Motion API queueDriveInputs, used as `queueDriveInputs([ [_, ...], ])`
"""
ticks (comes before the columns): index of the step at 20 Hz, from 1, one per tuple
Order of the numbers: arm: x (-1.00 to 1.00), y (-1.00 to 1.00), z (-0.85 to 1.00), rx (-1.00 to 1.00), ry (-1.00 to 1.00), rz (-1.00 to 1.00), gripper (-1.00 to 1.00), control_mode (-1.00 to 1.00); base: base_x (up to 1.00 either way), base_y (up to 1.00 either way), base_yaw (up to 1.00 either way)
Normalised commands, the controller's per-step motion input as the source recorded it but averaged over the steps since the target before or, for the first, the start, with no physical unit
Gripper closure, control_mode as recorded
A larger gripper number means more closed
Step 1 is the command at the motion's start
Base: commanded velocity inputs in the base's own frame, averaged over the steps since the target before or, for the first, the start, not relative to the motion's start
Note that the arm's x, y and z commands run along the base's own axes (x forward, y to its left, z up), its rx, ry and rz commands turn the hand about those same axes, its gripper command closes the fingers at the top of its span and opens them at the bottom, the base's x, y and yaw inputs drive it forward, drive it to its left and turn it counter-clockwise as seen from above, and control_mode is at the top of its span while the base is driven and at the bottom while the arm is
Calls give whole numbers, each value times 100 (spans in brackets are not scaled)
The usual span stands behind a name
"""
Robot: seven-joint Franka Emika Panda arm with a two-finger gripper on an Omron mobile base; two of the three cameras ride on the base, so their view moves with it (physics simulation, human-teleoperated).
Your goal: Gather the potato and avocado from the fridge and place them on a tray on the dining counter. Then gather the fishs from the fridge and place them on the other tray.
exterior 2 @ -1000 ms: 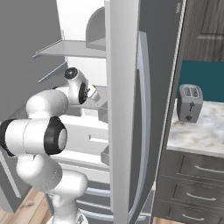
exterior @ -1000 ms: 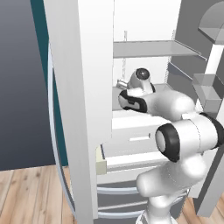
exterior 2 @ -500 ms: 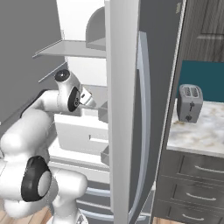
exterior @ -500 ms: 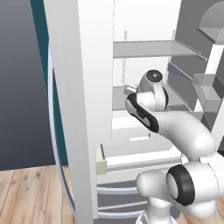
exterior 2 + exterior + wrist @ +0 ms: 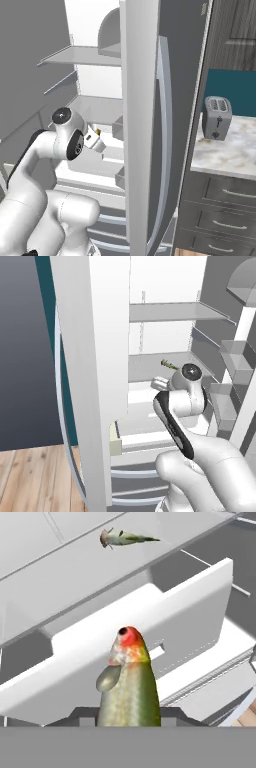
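Observation:
A grey-green fish (image 5: 129, 687) with a red-orange head stands up from between my fingers, and my gripper (image 5: 128, 714) is shut on it. The fish hides most of the fingertips. A second fish (image 5: 125, 538) lies on the white shelf above and behind, apart from my hand; it is also seen as a small sliver, the fish (image 5: 168, 363), on the middle shelf. My gripper (image 5: 159, 384) hangs just in front of the open fridge (image 5: 90, 356), over its white drawers. From the other side my gripper (image 5: 95, 142) sits left of the steel door (image 5: 140, 125).
A white drawer front (image 5: 150, 637) juts out directly under my hand. Door bins (image 5: 235, 356) line the right side of the fridge opening. A toaster (image 5: 216, 118) stands on the marbled counter (image 5: 225, 150) to the right, with dark drawers below. Wood floor (image 5: 30, 476) lies left.
My arm has folded back, its elbow dropping toward the base. The hand has come out and down from the shelf with the fish still in it.

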Motion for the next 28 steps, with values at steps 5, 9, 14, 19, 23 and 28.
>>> queueDriveInputs([
  [5, -45, -13, -61, 0, 15, -1, 100, -100, 0, 0, 0],
  [9, -16, -2, -10, 0, 3, 0, 100, -100, 0, 0, 0],
  [14, -5, -6, 0, 1, 0, 0, 100, -100, 0, 0, 0],
  [19, -23, 0, 0, 0, 0, 0, 100, -100, 0, 0, 0],
  [23, 0, 0, 0, 0, 0, 0, 100, 100, -68, 0, 0],
  [28, 0, 0, 0, 0, 0, 0, 100, 100, -81, 0, 0],
])
